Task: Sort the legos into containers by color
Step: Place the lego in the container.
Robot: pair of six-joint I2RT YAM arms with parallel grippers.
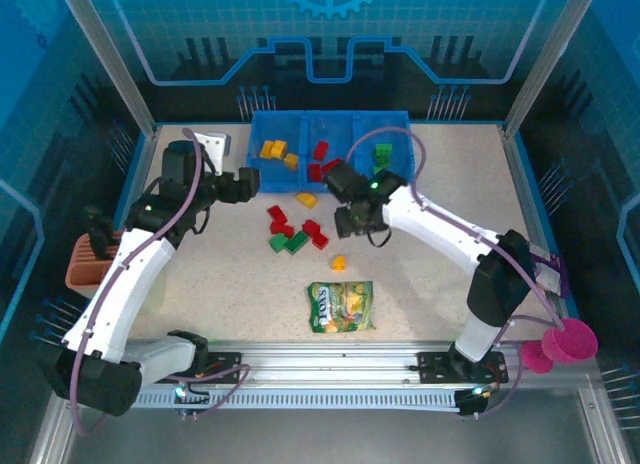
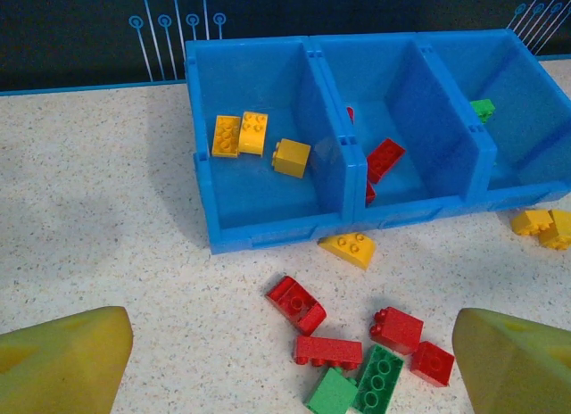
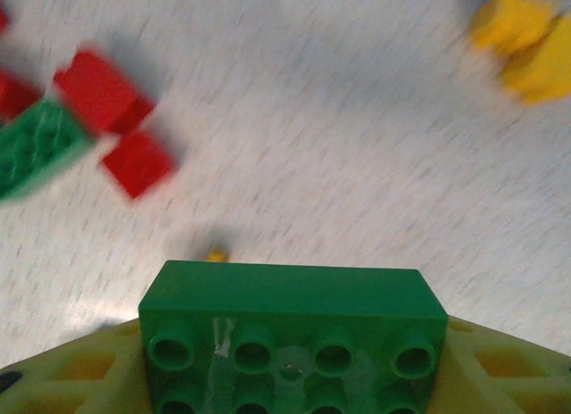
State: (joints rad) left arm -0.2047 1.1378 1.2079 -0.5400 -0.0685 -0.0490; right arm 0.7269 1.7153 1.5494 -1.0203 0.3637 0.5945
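The containers are three side-by-side compartments of a blue tray [image 1: 330, 117] [image 2: 268, 228]. Yellow legos [image 2: 239, 134] lie in its left one, red legos [image 2: 384, 158] in the middle and green ones [image 2: 483, 109] in the right. Loose red legos [image 2: 328, 350] and green legos [image 2: 379, 378] are clustered on the table [image 1: 295, 234]. A yellow wedge [image 2: 352, 247] lies by the tray front. My left gripper [image 1: 247, 182] [image 2: 287, 365] hangs open by the tray's left side. My right gripper [image 1: 347, 221] [image 3: 294, 343] is shut on a green lego [image 3: 294, 329], held above the table.
A green-yellow candy bag [image 1: 340, 306] lies near the front, with a single yellow lego [image 1: 339, 263] just beyond it. An orange-brown basket [image 1: 88, 266] stands at the left edge and a pink cup [image 1: 568, 342] at the right front. More yellow legos [image 2: 544, 227] lie by the tray front.
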